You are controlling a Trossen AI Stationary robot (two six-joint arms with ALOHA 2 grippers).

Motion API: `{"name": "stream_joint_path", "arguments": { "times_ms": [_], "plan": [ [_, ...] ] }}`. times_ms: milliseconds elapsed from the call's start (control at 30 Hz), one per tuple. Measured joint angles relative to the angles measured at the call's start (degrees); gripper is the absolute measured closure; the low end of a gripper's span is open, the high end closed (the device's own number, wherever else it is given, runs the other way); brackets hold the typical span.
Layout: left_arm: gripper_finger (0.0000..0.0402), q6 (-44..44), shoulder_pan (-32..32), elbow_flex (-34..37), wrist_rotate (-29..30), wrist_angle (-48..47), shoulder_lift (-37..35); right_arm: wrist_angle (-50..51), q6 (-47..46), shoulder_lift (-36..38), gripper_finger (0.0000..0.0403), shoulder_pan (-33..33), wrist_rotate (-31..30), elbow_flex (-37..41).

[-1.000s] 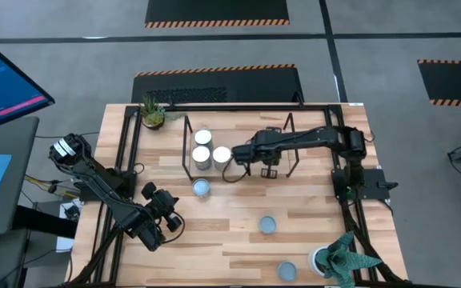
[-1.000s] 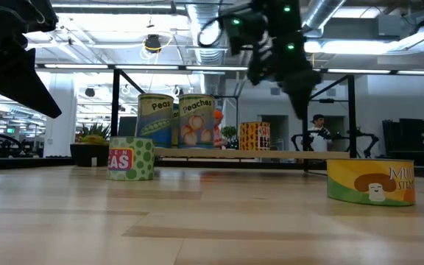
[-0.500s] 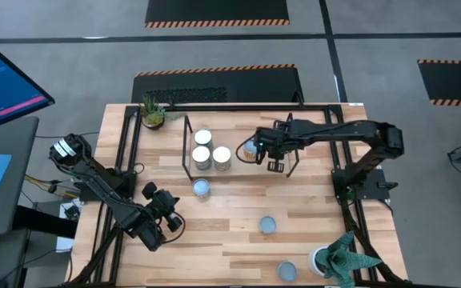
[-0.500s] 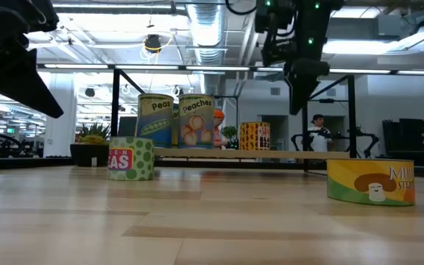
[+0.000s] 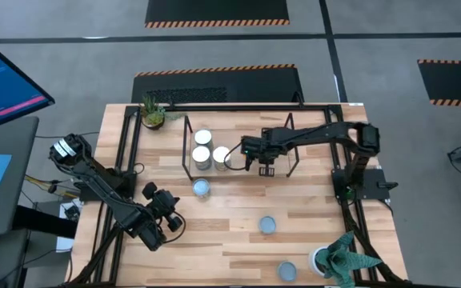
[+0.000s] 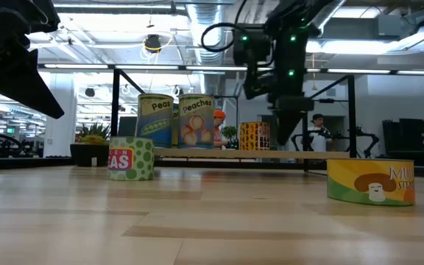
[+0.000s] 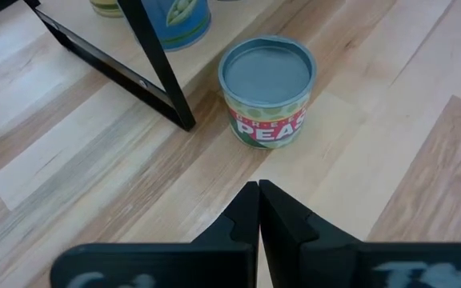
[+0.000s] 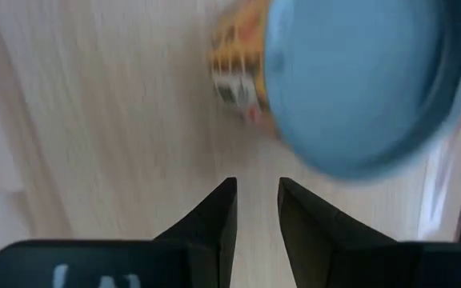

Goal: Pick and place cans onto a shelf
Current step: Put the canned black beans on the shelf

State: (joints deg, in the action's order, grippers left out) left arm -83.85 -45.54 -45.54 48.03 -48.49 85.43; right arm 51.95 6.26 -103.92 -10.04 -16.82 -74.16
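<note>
Wood table (image 5: 310, 240), rack and three loose cans set the geometry for the next pick. The shelf (image 5: 186, 148) stands at the table's rear edge, near its middle. I count three cans on the end of its board nearer the left arm (image 5: 203, 138) (image 5: 202, 156) (image 5: 221, 154). The low view shows a fourth, the yellow-labelled can (image 6: 255, 136), upright on the same board.

The right gripper (image 5: 248, 152) hangs over the shelf. Its fingers stand apart with nothing between them. In its wrist view the yellow-labelled can (image 8: 358, 80) lies just beside the fingertips, outside the gap. I judge this can as placed.

Cans still on the table:
- The peas can (image 5: 201, 187) stands upright just off the shelf's front edge.
- A second can (image 5: 268, 225) stands mid-table, toward the front edge.
- A third can (image 5: 286, 271) stands at the front edge, a little right of its middle.

The left gripper (image 5: 168, 206) waits near the table's left edge with its fingers pressed together. The peas can (image 7: 267, 92) lies straight ahead of those fingers, a short way off. By position the left arm is nearer this can, but it would have to part its fingers first. The right arm is nearer the other two. Every can stands lid up, so I expect a grip from above across the round body.
</note>
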Motion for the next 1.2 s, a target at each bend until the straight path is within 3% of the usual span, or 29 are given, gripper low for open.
{"name": "stream_joint_path", "arguments": {
  "times_ms": [500, 800, 1033, 1200],
  "plan": [
    [0.0402, 0.04, 0.0, 0.02, -0.12, 0.0, -0.02, -6.4, 1.31, -3.06, 0.0287, -2.91, -1.49, -6.91],
    [0.0401, 0.04, 0.0, 0.02, -0.24, 0.0, -0.02, -0.7, -2.18, -2.38, 0.0287, -3.11, -0.99, -7.1],
    [0.0401, 0.04, 0.0, 0.02, -0.24, 0.0, -0.02, 2.75, -2.36, -2.4, 0.0287, 0.62, 11.77, -7.05],
    [0.0401, 0.04, 0.0, 0.02, -0.24, 0.0, -0.02, -1.27, 0.11, -2.4, 0.0287, 3.98, 13.72, -7.05]
  ]
}}
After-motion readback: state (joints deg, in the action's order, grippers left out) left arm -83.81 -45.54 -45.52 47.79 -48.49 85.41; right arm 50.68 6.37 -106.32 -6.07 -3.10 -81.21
